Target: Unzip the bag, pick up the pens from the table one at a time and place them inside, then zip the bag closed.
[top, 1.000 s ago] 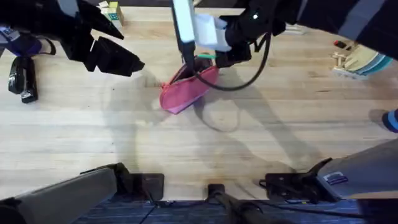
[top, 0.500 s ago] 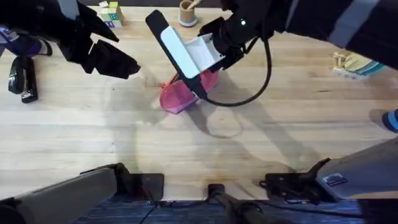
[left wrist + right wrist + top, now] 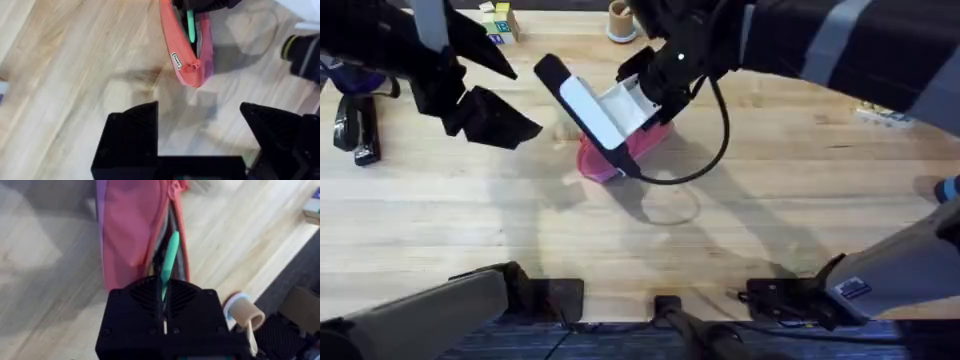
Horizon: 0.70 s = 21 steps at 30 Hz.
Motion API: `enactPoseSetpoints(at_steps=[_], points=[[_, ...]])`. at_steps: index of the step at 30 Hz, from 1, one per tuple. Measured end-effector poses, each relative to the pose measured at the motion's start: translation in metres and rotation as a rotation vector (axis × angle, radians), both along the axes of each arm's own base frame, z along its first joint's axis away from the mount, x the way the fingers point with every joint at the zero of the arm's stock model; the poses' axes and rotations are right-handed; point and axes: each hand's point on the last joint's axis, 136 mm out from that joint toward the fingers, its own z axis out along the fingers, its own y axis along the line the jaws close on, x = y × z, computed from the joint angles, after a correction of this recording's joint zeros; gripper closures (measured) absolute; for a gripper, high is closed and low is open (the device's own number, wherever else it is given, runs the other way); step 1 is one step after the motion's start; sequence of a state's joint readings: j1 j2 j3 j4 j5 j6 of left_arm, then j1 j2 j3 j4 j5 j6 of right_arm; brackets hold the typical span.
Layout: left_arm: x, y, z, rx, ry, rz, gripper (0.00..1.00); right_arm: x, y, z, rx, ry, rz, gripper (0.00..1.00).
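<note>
My right end effector [image 3: 164, 311], pinched narrow on the pen [image 3: 169, 259], has shifted slightly above the bag [image 3: 131, 230] in the last second; the pen's tip now sits in the unzipped mouth just ahead, ready to release. The left end effector [image 3: 200, 131] hangs wide, with the bag beyond it on the surface [image 3: 740, 230]. Farther off stands a wooden cup [image 3: 619, 18], clear of the path.

Pink-red fabric pouch [image 3: 604, 160]: from overhead you see just its lower end; the right arm's white link covers the rest.
Thin green pen [image 3: 170, 255]: its lower end is hidden between the right gripper [image 3: 164, 296] fingers.
Left gripper [image 3: 200, 131]: your wrist view cuts off both black fingers at the frame's edge.
</note>
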State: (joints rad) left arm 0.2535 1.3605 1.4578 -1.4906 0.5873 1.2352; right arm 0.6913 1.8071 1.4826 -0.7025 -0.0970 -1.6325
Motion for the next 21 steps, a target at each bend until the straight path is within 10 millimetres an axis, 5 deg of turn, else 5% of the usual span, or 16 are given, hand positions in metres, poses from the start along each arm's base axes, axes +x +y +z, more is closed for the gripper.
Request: enactPoseSetpoints(at_steps=[7,21], points=[[0.000,0.000,0.000,0.023,-0.039,-0.062,0.007,-0.005,0.005,-0.021,-0.029,0.042,0.018,0.969],[0.001,0.000,0.000,0.029,-0.050,-0.077,0.007,-0.014,0.020,-0.031,0.013,0.097,0.071,0.969]])
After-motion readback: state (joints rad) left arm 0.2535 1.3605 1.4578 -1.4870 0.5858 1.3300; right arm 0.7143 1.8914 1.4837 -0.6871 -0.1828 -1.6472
